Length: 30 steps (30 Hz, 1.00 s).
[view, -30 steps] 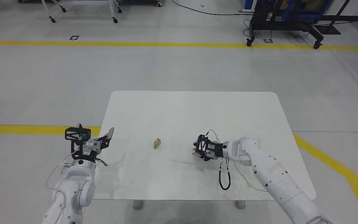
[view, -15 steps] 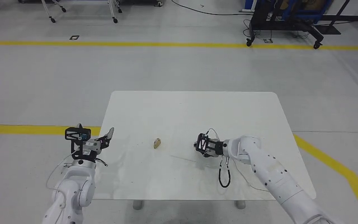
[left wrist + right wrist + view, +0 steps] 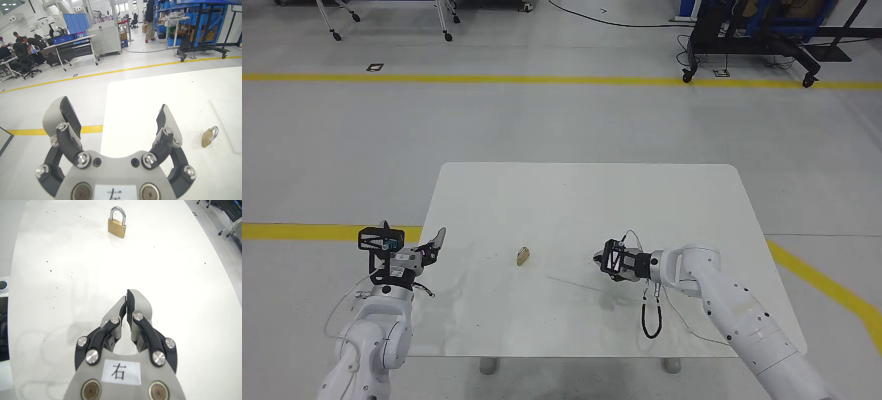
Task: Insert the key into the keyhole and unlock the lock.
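A brass padlock (image 3: 524,256) with a silver shackle lies on the white table (image 3: 642,190), left of centre. It also appears in the left wrist view (image 3: 209,137) and in the right wrist view (image 3: 116,226). My right gripper (image 3: 602,262) sits low over the table to the padlock's right, pointing at it. Its pads are pressed together (image 3: 126,294), and a thin sliver that looks like the key shows between them. My left gripper (image 3: 434,243) is open (image 3: 114,106) at the table's left edge, holding nothing.
A black cable loop (image 3: 649,318) hangs from the right arm over the table's front part. Yellow floor lines run past the table. Benches, racks and people fill the room behind in the left wrist view.
The right gripper has drawn back slightly to the right, away from the padlock, and closed. The left arm and the padlock have not moved.
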### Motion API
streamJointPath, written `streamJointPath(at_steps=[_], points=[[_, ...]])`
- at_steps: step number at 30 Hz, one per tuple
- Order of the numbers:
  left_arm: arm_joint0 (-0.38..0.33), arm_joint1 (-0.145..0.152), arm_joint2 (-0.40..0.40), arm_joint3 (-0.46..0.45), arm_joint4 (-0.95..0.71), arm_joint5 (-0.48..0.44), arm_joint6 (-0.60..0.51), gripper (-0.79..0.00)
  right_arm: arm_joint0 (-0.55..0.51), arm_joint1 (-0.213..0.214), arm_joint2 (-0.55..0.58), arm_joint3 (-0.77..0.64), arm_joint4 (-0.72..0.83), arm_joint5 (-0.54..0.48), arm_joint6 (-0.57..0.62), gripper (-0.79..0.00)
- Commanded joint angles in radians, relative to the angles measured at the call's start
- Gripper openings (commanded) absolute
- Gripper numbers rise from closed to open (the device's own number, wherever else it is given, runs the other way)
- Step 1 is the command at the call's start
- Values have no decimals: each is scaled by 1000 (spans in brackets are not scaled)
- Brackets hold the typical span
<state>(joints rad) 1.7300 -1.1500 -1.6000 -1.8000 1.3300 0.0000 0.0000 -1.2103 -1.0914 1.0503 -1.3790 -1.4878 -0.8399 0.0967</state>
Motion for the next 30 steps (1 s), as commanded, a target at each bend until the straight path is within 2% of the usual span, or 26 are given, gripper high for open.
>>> streamJointPath(at_steps=[1,6,12,17,20,30], points=[[0,0,0,0,0,0,0,0,0,0,0,0,0,0,0,-785],[0,0,0,0,0,0,0,0,-10,0,5,-3,23,9,-28,-785],[0,0,0,0,0,0,0,0,-52,14,90,9,120,-24,-338,-785],[0,0,0,0,0,0,0,0,-59,15,115,62,226,-169,-608,-785],[0,0,0,0,0,0,0,0,-52,14,119,85,205,-151,-659,-785],[-3,0,1,-3,-5,-11,3,0,-52,14,119,85,205,-151,-659,-785]])
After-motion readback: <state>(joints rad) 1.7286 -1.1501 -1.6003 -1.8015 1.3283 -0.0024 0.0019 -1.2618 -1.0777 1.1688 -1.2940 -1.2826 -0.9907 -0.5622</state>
